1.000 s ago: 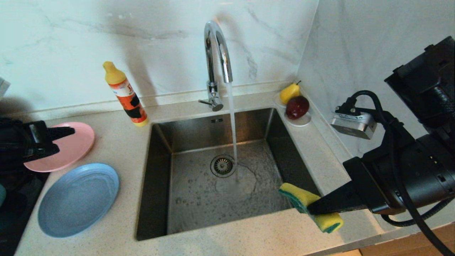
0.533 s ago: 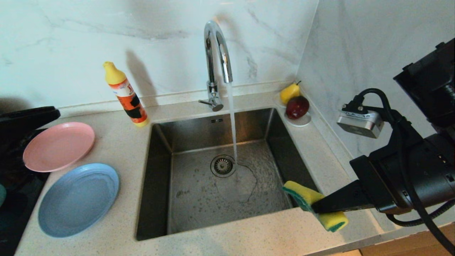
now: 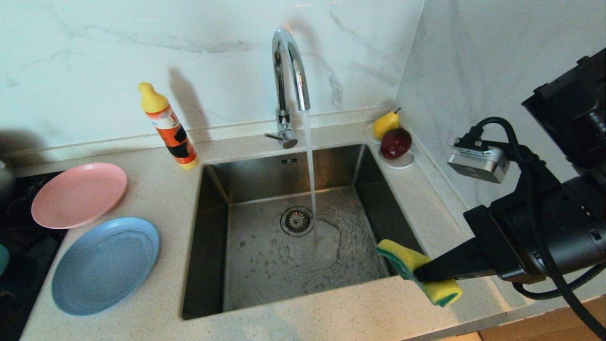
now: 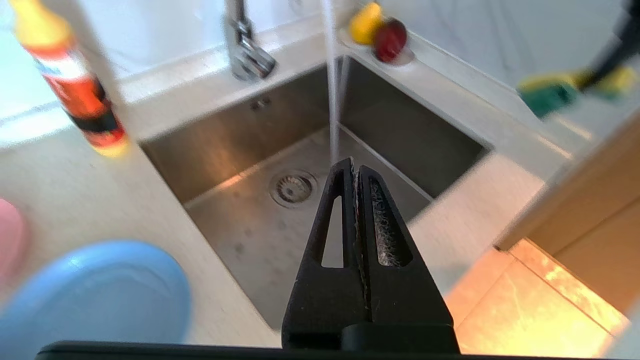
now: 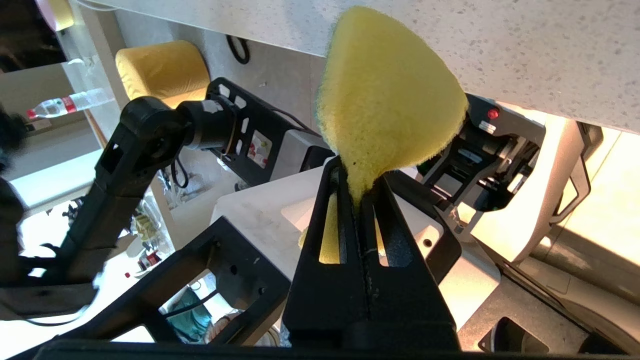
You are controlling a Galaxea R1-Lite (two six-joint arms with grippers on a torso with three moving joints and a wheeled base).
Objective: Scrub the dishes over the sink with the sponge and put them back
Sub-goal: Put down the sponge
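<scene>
Gone from the head view is the left gripper point(image 4: 354, 167), which a second ago hung over the matte pink round plate point(image 3: 79, 194) at the left edge and now shows only in its own wrist view, its two black fingers pressed flat together on nothing, pointing toward the large square dark stainless-steel sink point(image 3: 251, 289) from above the counter's front. That leaves the pink plate and the light blue round plate point(image 3: 105, 265) just in front of it both lying flat and bare on the speckled beige countertop point(image 3: 156, 189) to the left of the basin; neither looks lifted yet, so my guess is the left arm is resetting before it goes for a dish. A sliver of what may be the small teal bowl point(image 3: 3, 258) shows at the far left edge. The right gripper point(image 3: 416, 277) has barely shifted: it waits at the sink's near right corner, jaws clamped hard on the small yellow sponge with a thin dark green scouring layer point(image 3: 416, 274). Held there, the sponge is ready for a dish to be brought to it over the basin. It is pinched at its middle so that the foam bulges out in a rounded fan past the fingertips, the green layer facing the basin and the yellow side facing up and to the right. Water runs from the tall chrome gooseneck tap point(image 3: 289, 85) onto the sink floor beside the round drain strainer point(image 3: 297, 220). An orange and yellow detergent bottle point(image 3: 166, 125) stands behind the plates, and a yellow pear point(image 3: 385, 124) and a dark red apple point(image 3: 396, 142) sit on a small white saucer point(image 3: 402, 163) in the back right corner.
</scene>
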